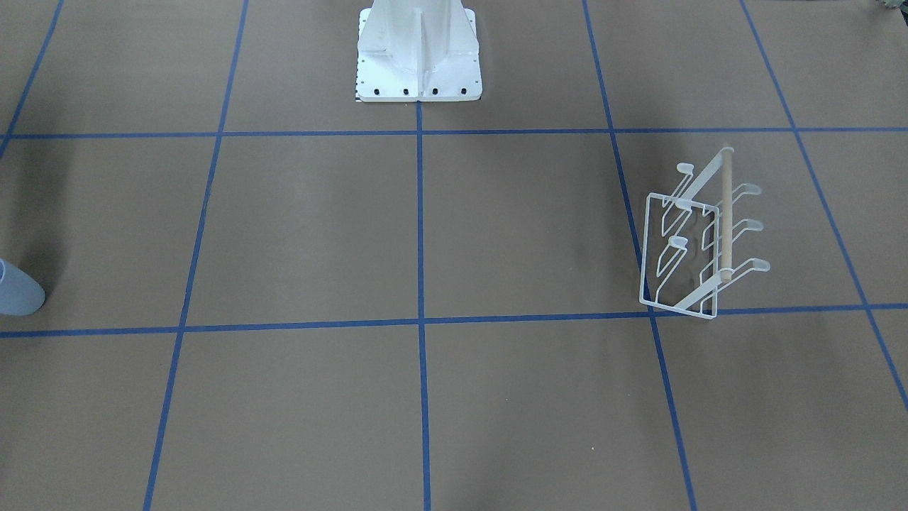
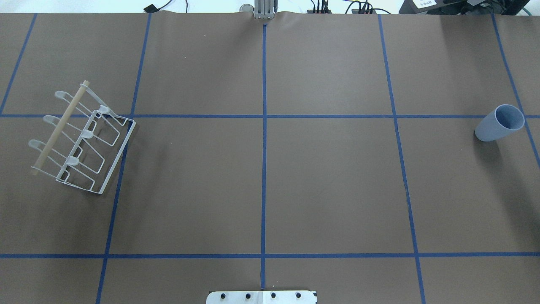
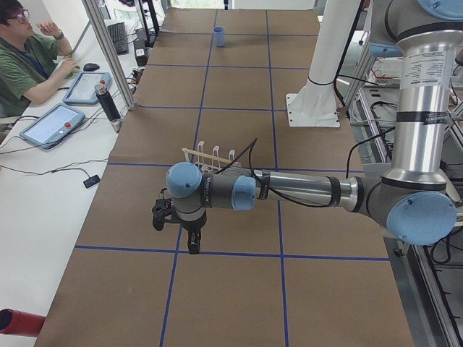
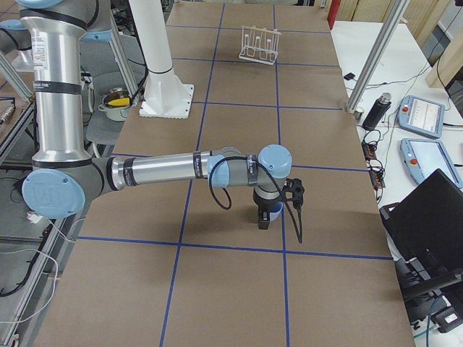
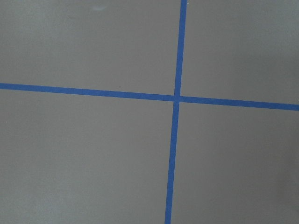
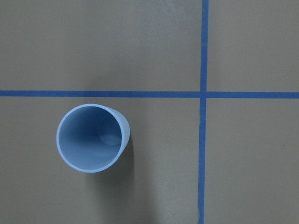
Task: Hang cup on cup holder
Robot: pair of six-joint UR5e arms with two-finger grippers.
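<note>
Cup [image 6: 92,137] upright below right hand [image 4: 265,221]

The left arm [image 3: 296,190] and right arm [image 4: 163,169] match: brushed silver tubes, grey housings, pale blue round joint caps [image 3: 422,217]. Each upright tube bears a printed label [image 3: 422,69]. A black cable [image 4: 297,219] loops at each wrist above the black left gripper [image 3: 194,246] and right gripper [image 4: 265,223]. The white ribbed base [image 1: 418,53] has a flat plate edged with black screws [image 1: 406,91].
</note>
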